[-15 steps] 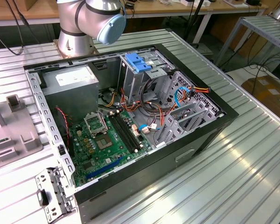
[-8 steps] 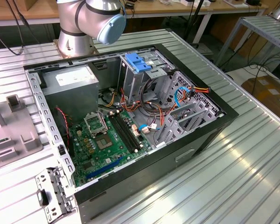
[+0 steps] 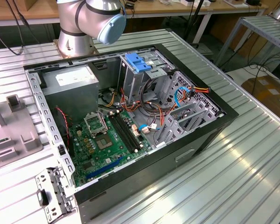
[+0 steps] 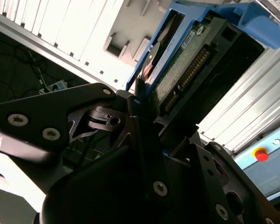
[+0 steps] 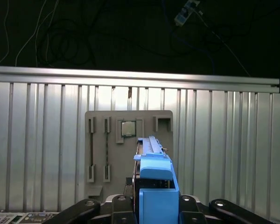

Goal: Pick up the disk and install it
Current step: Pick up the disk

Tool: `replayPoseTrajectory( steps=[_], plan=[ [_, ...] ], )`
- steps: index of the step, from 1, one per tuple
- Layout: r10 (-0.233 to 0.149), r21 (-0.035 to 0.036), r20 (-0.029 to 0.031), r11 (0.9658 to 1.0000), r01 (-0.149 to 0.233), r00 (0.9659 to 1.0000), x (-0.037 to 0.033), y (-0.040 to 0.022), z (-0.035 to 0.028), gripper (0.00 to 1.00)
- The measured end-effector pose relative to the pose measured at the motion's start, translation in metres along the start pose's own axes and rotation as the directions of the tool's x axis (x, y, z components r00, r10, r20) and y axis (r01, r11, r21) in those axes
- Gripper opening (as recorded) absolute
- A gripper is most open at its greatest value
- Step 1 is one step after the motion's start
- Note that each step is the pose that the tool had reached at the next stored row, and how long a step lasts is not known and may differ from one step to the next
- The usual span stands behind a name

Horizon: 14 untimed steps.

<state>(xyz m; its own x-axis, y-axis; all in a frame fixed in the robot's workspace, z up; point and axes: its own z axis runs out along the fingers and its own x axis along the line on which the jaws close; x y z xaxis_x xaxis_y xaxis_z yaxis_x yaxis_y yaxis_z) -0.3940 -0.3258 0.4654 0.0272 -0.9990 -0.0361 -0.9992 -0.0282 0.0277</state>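
Disk gripped edge-on, pincer over grey fixture

Bright light glares on the ribbed table; the floor beyond lies in shadow.

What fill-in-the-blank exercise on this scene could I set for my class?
1. The gripper is shut on the disk, whose plastic carrier is coloured ____.
2. In the second wrist view, the disk's circuit board is coloured ____.
3. In the exterior view, the open computer case lies on a ribbed ____ table.
Missing words: blue; green; metal.
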Motion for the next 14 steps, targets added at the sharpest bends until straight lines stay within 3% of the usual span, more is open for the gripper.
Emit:
replayPoseTrajectory(
  steps=[14],
  plan=[
    [0.0, 0.0001, 0.0, 1.0, 0.0, 1.0, 0.0005, -0.0055, 0.0003, 0.36]
  ],
)
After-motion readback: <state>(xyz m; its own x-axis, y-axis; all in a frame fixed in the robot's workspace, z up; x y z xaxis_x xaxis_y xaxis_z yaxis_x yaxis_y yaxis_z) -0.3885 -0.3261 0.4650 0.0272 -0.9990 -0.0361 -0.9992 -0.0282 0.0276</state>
